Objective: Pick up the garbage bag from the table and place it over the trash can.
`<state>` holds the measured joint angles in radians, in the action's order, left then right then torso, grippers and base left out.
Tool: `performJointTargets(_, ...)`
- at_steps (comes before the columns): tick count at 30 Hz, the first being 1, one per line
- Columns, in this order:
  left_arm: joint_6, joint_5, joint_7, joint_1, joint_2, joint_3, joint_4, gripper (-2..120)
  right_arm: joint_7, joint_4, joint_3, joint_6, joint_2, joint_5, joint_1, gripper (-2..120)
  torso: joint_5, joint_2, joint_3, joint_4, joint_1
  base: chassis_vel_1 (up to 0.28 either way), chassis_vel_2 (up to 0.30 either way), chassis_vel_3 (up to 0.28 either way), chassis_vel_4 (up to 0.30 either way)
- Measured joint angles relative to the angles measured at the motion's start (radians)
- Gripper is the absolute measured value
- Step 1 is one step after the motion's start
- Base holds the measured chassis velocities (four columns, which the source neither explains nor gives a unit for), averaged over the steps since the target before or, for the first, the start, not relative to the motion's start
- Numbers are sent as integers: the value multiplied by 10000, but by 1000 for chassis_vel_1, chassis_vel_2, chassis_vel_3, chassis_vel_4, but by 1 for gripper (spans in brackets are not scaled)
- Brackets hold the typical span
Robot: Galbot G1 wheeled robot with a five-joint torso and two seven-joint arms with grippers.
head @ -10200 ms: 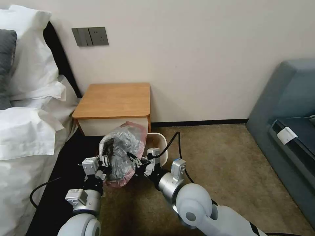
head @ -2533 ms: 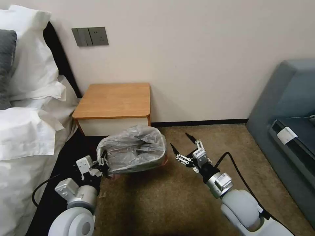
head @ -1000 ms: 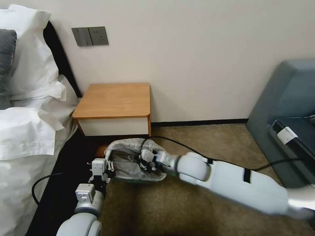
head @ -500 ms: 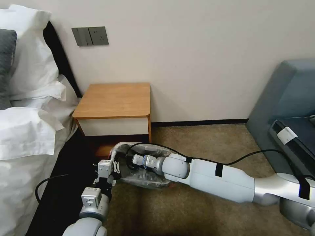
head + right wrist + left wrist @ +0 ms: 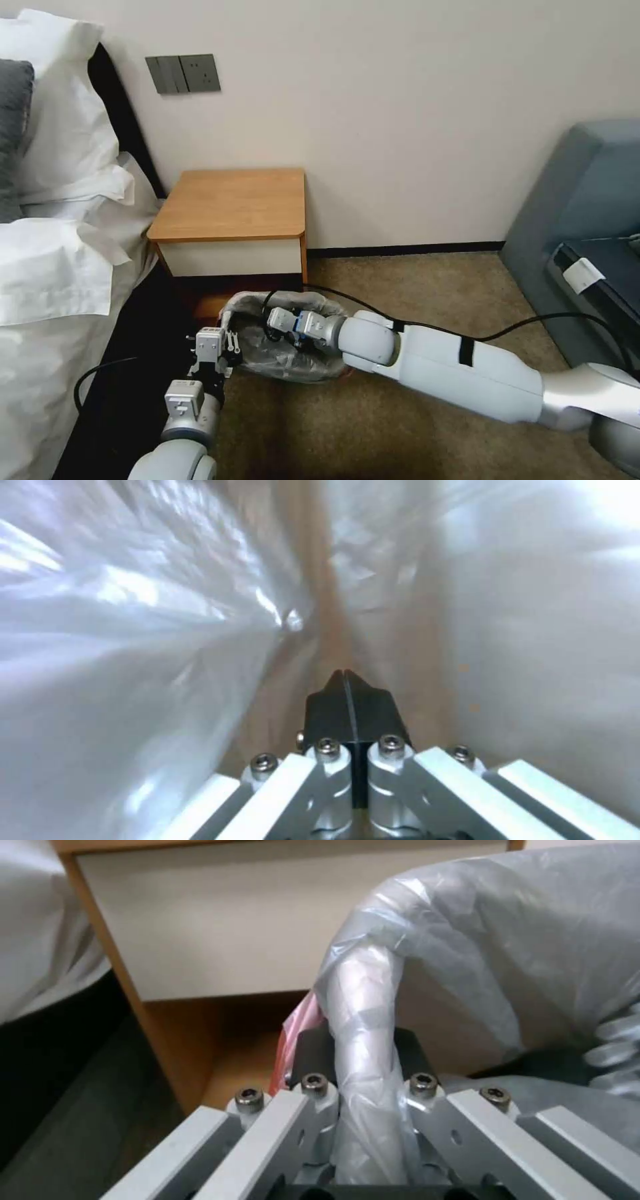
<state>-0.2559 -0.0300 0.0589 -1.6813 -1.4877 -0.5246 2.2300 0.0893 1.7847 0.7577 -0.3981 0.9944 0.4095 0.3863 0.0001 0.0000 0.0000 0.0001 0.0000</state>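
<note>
garbage bag [image 5: 280, 357] mouth up over trash can [image 5: 433, 1005] | left gripper [image 5: 363, 1060] pinches its rim | right gripper [image 5: 347, 680] inside, fingers clenched

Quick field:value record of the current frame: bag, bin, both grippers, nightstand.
garbage bag: draped over the trash can, lining the inside
trash can: on the carpet in front of the nightstand, wrapped in bag
left gripper: at the can's left rim, shut on bag and rim
right gripper: reached down inside the lined can, fingers shut, gripping nothing
nightstand: behind the can, against the wall
stage: bag on can, both grippers at it
</note>
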Motion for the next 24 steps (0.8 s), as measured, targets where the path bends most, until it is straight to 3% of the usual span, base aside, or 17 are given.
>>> performJointTargets(9, -535, -1243, 219, 157, 33, -27, -201, 7, 132, 2123, -2610, 523, -1662, 4, 2321, 0, 2, 0, -1, -3, 0, 0, 0, 0, 0)
performJointTargets(11, -949, -1961, 293, 194, 87, 22, -158, 7, 137, 2819, -3975, 833, -2147, -16, 3530, 0, 1, 0, -1, -4, 0, 0, 0, 0, 0)
performJointTargets(13, -1144, -2235, 313, 199, 113, 40, -98, 7, 126, 2963, -4303, 929, -2247, -15, 3826, 0, 3, 0, -1, -3, 0, 0, 0, 0, 0)
performJointTargets(14, -1515, -2788, 372, 205, 164, 47, 32, 7, 115, 3260, -5111, 1138, -2365, -13, 4543, 0, -1, 0, -1, -3, 0, 0, 0, 0, 0)
performJointTargets(16, -1671, -3011, 404, 210, 186, 52, 85, 7, 121, 3404, -5536, 1209, -2372, -1, 4914, 0, 0, 0, -1, -2, 0, 0, 0, 0, 0)
performJointTargets(19, -2926, -4001, 522, 222, 318, 35, 393, 7, 103, 3893, -7917, 1400, -2054, 379, 6524, 8, -2, 1, -1, -2, 0, 0, 0, 0, 0)
performJointTargets(20, -2926, -4001, 522, 222, 318, 35, 393, 7, 103, 3893, -7917, 1400, -2054, 379, 6524, 8, -2, 1, -1, -2, 0, 0, 0, 0, 0)
performJointTargets(24, -3855, -4371, 507, 310, 453, 1, 439, 7, -196, 4030, -9678, 1515, -1193, 1186, 7837, 28, -1, 0, -1, -2, 0, 0, 0, 0, 0)
